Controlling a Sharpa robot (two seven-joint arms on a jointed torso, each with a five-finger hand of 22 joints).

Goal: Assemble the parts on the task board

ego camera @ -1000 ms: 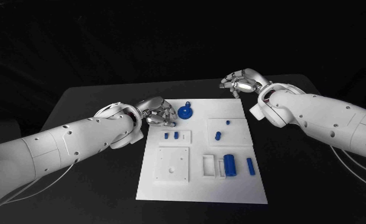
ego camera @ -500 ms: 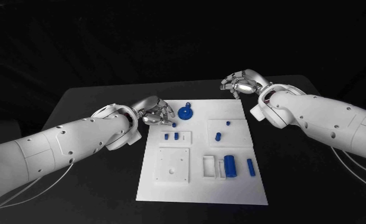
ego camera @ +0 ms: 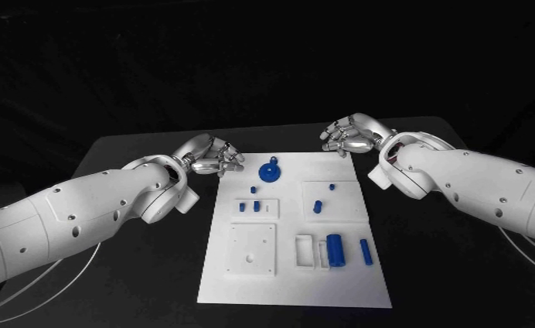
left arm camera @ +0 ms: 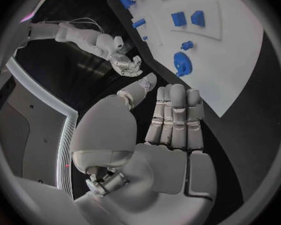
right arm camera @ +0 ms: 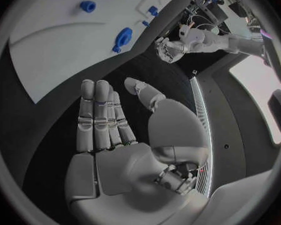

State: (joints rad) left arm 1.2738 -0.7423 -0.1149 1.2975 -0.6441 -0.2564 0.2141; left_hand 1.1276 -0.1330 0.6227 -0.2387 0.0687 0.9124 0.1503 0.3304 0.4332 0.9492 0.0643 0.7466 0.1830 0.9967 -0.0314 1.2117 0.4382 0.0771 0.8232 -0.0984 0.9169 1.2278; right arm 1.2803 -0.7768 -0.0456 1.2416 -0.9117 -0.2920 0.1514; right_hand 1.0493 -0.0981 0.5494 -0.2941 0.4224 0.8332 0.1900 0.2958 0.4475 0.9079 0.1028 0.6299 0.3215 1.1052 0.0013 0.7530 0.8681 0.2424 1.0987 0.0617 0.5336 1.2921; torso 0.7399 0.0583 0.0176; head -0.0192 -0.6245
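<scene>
Both hands empty, raised apart

Left hand and right hand hover with fingers extended side by side, palms bare, arms reaching in from either side.

The task board is plain white and lies on a black table. The parts, including a round disc-shaped part and a cylinder, are solid blue. Both arms are white, and the left hand and right hand are silver.
</scene>
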